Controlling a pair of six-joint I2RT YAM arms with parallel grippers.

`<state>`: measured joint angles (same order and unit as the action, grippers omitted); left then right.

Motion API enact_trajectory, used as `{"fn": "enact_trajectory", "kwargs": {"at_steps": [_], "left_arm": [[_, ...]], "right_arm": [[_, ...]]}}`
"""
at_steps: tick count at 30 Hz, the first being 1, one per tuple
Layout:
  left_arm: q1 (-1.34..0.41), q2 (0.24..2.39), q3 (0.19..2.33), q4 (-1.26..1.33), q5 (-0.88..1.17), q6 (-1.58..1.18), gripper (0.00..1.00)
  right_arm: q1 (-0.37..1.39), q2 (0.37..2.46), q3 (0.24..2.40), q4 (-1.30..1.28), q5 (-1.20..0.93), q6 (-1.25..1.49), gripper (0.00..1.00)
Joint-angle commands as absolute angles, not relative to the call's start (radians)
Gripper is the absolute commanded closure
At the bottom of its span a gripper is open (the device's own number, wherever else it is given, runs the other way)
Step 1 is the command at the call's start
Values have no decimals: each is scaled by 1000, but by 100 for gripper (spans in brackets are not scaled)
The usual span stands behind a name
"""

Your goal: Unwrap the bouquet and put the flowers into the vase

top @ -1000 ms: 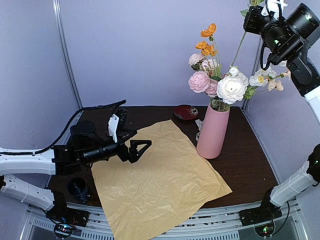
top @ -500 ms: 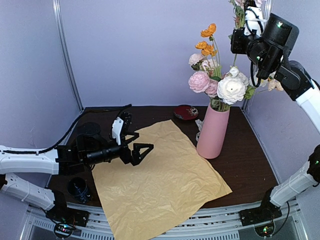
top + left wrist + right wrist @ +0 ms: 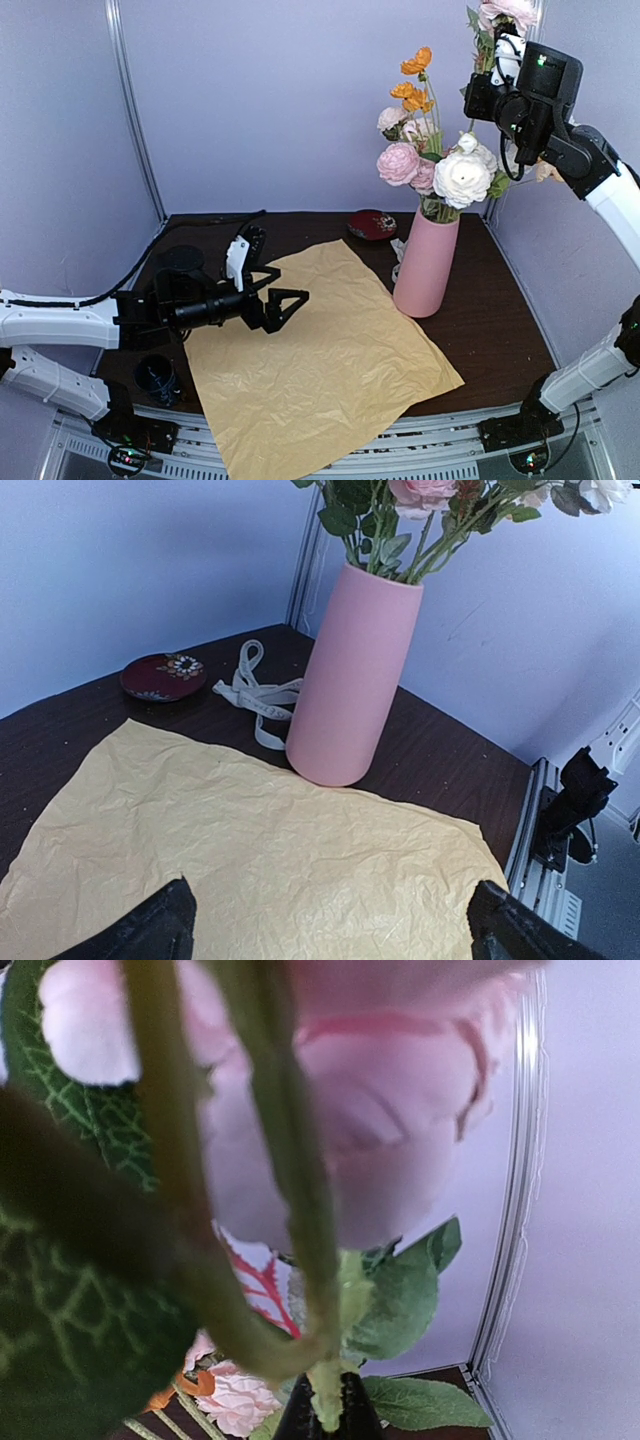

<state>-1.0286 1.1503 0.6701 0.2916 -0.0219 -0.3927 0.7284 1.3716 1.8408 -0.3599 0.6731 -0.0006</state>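
A dark brown table [image 3: 500, 330] fills the middle of the scene, its top matt and faintly speckled in the left wrist view [image 3: 440, 750]. At its far edge, a little right of centre, lies a dark red round dish [image 3: 372, 224]; the left wrist view shows a pale floral pattern at the right side of the dish [image 3: 163, 675]. At the near left corner stands a small dark blue cup [image 3: 157, 378], upright, mouth open upward. A black cable [image 3: 200, 217] runs along the left arm, above the tabletop. A ribbed metal rail [image 3: 400, 455] borders the near edge. Plain lavender walls [image 3: 280, 100] close in the far side, the left and the right.
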Motion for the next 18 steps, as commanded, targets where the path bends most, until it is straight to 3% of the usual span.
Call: {"fn": "enact_trajectory", "kwargs": {"at_steps": [1, 2, 5, 7, 18], "left_arm": [[-1029, 1163, 676, 356, -5, -408, 2], [-1029, 1165, 676, 356, -5, -409, 2], [-1029, 1166, 677, 356, -3, -410, 2], [-1029, 1166, 676, 355, -4, -410, 2], [-1029, 1179, 686, 359, 0, -410, 2]], "right_arm": [[714, 1372, 1848, -405, 645, 54, 100], [712, 1375, 1855, -418, 646, 62, 97], [709, 1382, 1888, -456, 639, 85, 64], [709, 1385, 1914, -481, 634, 95, 50], [707, 1436, 2123, -682, 540, 161, 20]]}}
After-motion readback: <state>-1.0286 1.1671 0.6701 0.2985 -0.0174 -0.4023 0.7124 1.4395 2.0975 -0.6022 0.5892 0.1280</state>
